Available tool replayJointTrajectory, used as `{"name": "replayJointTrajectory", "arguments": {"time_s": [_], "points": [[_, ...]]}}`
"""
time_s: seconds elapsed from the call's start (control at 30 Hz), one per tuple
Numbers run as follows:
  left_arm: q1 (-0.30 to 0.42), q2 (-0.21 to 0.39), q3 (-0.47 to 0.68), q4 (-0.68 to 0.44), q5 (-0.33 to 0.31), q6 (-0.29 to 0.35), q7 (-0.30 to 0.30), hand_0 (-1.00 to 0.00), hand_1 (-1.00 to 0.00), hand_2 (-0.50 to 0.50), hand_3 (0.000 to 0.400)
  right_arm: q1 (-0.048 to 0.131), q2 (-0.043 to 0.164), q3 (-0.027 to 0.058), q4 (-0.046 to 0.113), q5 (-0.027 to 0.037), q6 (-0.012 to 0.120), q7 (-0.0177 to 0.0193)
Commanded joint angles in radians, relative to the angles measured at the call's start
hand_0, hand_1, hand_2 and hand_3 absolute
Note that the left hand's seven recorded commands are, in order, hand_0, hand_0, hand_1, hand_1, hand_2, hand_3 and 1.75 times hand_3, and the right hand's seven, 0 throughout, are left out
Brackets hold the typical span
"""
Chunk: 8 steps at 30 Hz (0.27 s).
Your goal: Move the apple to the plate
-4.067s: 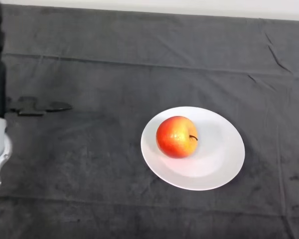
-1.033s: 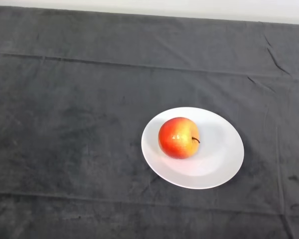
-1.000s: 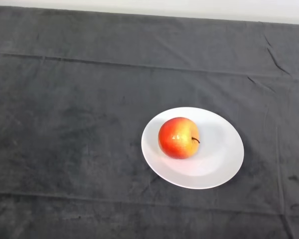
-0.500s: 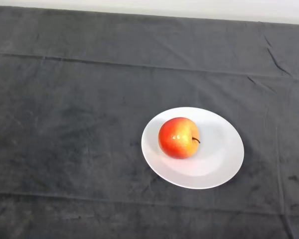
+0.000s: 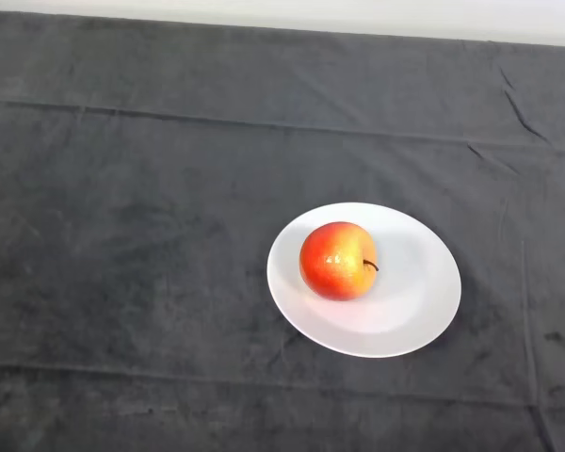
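Table: a dark grey cloth covers the table across nearly the whole frame, creased in long lines near the top and along the bottom; a pale strip of wall runs along the upper edge.
Plate: a plain white round plate lies flat on the cloth, right of centre and slightly below the middle of the frame.
Apple: a red apple with a yellow-orange patch on its upper face sits on the plate, in the plate's left half, close to the left rim.
Stem: the short dark stem points toward the right of the frame, so the apple lies tipped on its side.
Contact: the apple rests on the plate's white surface alone, touching nothing else; it casts a soft shadow to its lower right.
Cloth around plate: bare dark fabric on every side of the plate.
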<state>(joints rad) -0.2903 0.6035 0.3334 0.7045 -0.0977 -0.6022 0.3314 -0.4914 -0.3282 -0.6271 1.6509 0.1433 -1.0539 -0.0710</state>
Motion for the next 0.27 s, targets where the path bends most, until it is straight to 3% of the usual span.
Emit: {"name": "replayJointTrajectory", "arguments": {"time_s": [0.03, 0.27], "points": [[-0.008, -0.013, 0.016, -0.042, 0.015, 0.010, -0.009, 0.00, 0.00, 0.00, 0.000, 0.101, 0.085, -0.0049, 0.100, 0.0224, 0.096, -0.0059], [-0.007, -0.016, 0.024, -0.041, 0.018, 0.009, -0.014, 0.00, 0.00, 0.00, 0.000, 0.101, 0.085, -0.0046, 0.100, 0.0227, 0.096, -0.0059]]}}
